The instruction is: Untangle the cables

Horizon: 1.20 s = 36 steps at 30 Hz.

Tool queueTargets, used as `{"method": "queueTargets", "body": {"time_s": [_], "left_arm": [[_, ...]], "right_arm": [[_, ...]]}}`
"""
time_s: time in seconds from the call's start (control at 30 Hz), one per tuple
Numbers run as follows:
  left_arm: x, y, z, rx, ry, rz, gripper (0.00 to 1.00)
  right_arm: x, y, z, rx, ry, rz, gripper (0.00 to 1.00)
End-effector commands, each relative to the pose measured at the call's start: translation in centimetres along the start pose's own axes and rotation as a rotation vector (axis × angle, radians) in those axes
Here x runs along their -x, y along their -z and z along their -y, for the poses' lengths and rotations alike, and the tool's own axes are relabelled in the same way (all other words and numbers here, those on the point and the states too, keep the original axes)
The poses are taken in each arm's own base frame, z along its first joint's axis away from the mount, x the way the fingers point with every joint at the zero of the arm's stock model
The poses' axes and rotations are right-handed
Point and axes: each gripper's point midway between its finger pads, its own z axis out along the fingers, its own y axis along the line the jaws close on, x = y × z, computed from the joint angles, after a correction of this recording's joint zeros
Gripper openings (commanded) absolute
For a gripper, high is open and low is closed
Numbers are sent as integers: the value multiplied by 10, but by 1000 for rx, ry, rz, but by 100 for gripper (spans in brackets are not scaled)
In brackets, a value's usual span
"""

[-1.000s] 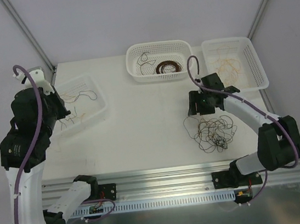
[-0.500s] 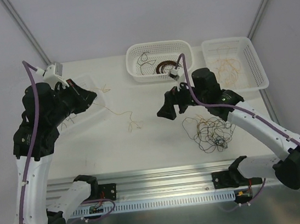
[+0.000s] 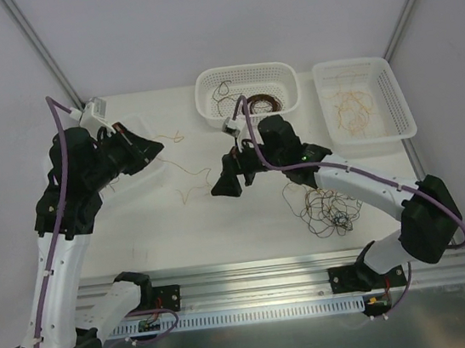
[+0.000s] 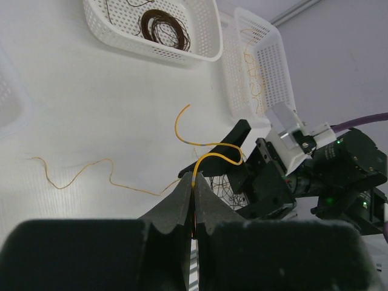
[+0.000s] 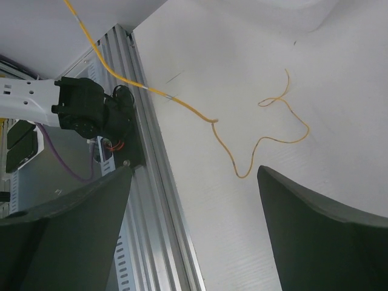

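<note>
Yellow cable (image 4: 213,155) pinched in clenched left pincer (image 4: 193,182) (right pincer (image 5: 191,173) gapes over it).

Bearing, on the white table (image 3: 222,227), a left basket (image 3: 152,173), a middle basket (image 3: 251,122) and a right basket (image 3: 361,62) along the far side, a dark clump of cables (image 3: 330,209) right of centre, a yellow strand (image 3: 185,190) trailing left of centre, and a rail (image 3: 254,270) at the near edge.

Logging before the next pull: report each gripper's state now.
Left gripper: closed, pinching a yellow cable.
Right gripper: open, holding nothing.
</note>
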Motion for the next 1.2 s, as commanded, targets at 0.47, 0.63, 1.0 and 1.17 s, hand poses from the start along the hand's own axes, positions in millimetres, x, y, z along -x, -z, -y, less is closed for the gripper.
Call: {"method": "queueTargets", "body": {"time_s": [0.47, 0.63, 1.0, 1.17], "left_arm": [[-3, 8, 13, -72, 24, 24, 0], [-7, 6, 8, -59, 31, 19, 0], [-42, -5, -32, 37, 47, -34, 0], [-83, -19, -72, 129, 108, -117, 0]], "right_arm": [[4, -61, 11, 60, -56, 61, 69], [10, -62, 11, 55, -73, 89, 43], [52, 0, 51, -116, -162, 282, 1], [93, 53, 68, -182, -197, 427, 1]]}}
